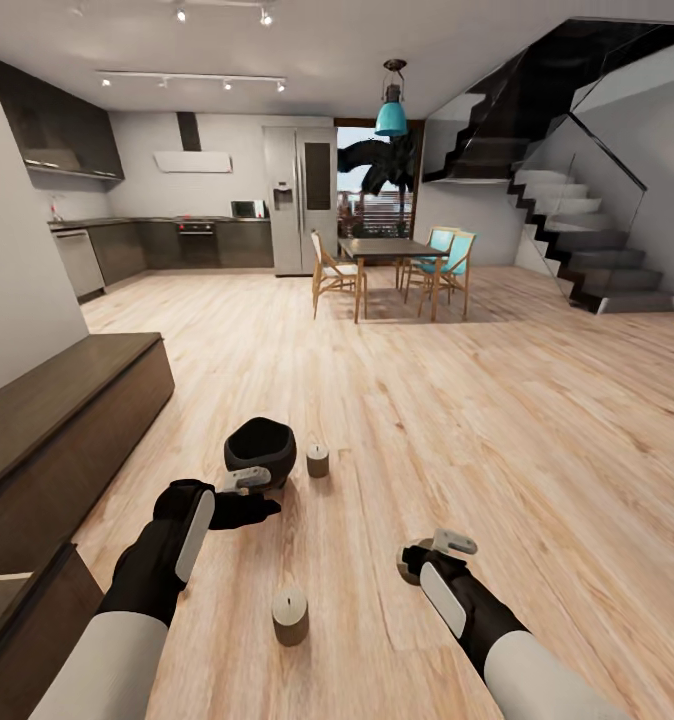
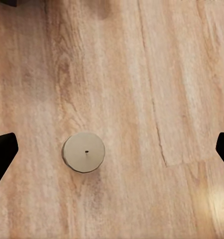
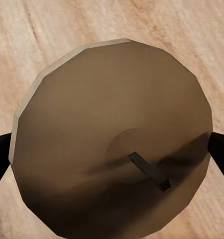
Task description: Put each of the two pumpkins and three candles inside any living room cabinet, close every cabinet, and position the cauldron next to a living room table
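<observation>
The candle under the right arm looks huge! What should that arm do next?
Probably close the jaws on the candle. The right wrist view shows it right up close, centred between the right gripper fingertips, which sit apart at its sides.

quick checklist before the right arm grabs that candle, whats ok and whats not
1. Candle centred between the right gripper fingers: ok, the candle sits between both fingertips.
2. Jaws closed on it: cannot tell.
3. Candle upright on the floor: ok, wick on top.
4. Left gripper free: ok, open above another candle.
5. Cauldron clear of the right arm: ok, it stands by the left gripper.
6. Cabinet open to receive: ok, one at the near left stands open.
</observation>
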